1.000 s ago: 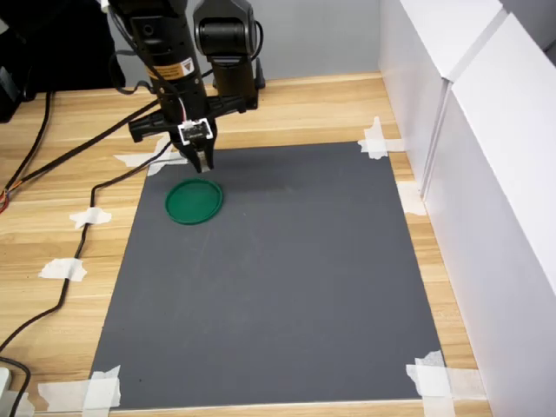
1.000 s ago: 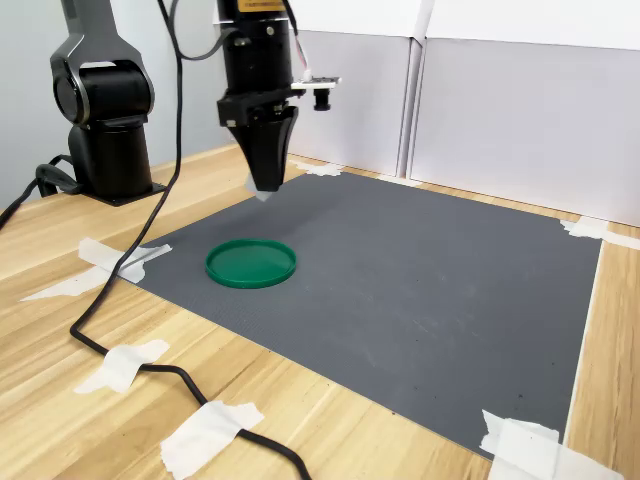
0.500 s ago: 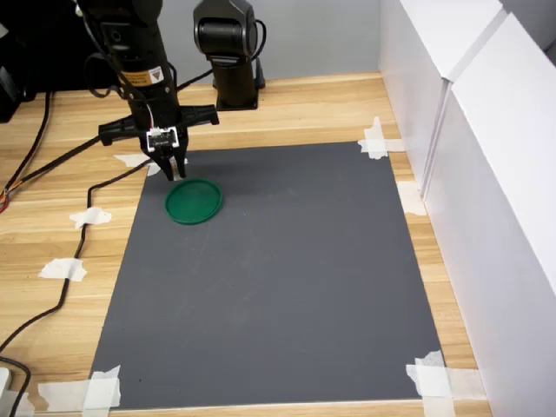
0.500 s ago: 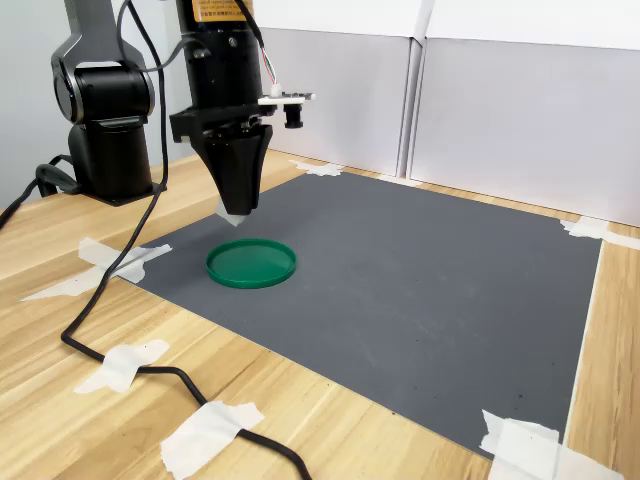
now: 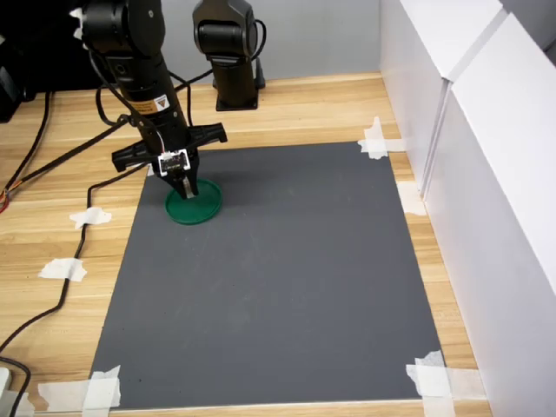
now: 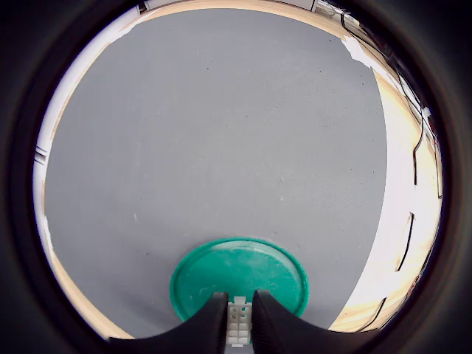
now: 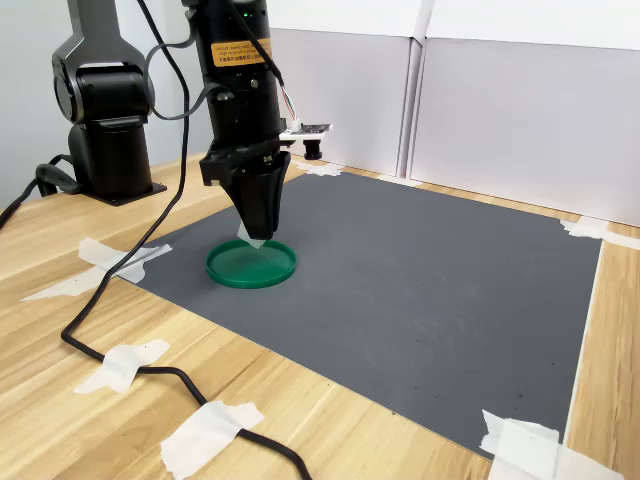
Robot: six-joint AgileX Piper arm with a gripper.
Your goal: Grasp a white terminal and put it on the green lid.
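1. While the pincer [image 6: 239, 318] grips the white terminal [image 6: 238, 324] just above the green lid [image 7: 251, 263], near the dark mat's [image 5: 278, 278] far corner at the first exterior view's left, a release near the rim could drop it onto the mat.
2. One terminal, one lid.

Pale wooden tabletop [image 5: 304, 104] under a taped dark grey mat [image 5: 278, 278], white panels [image 7: 500, 110], perhaps foam board, alongside

Black arm [image 7: 240, 90], yellow label [image 7: 232, 52], black cables [image 7: 130, 300].
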